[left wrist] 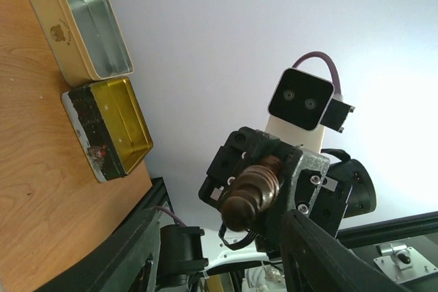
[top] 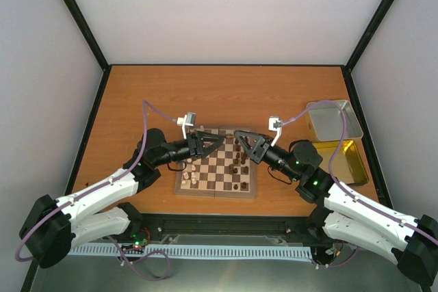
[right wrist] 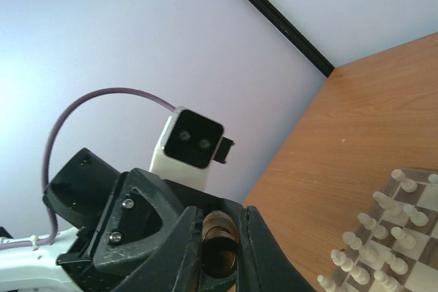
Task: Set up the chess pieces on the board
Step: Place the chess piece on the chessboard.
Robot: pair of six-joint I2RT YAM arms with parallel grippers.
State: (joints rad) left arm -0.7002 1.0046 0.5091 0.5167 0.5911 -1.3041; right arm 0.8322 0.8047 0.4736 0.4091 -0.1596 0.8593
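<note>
Overall, the bench (top: 226, 94) carries everything in a cluster close to the robot. The left arm (top: 102, 193) and right arm (top: 356, 204) reach inward from the near corners, and their wrists meet above the far edge of the board (top: 216, 195), which lies centred just ahead of the bases. Two open tins sit at the right: a silver tin (top: 333, 120) farther back and a gold tin (top: 344, 160) just beside it on the near side, probably the store for loose pieces. On the board the cream chessmen (top: 194, 173) crowd the left squares, while the dark chessmen (top: 241, 162) stand scattered on the right, so the dark side looks only partly arranged. The right gripper (top: 239, 137) is clamped on one dark chessman, the held piece (right wrist: 219, 244), which lies along its fingers with one end pointing left. The left gripper (top: 217, 140) faces it nose to nose across a small gap. Its jaws appear spread, since the two fingers (left wrist: 321, 251) in its wrist view stand clear of the piece. That pose reads as a handover, likely so the piece can be re-gripped upright for placing. A mistimed release would drop it among the standing men.
</note>
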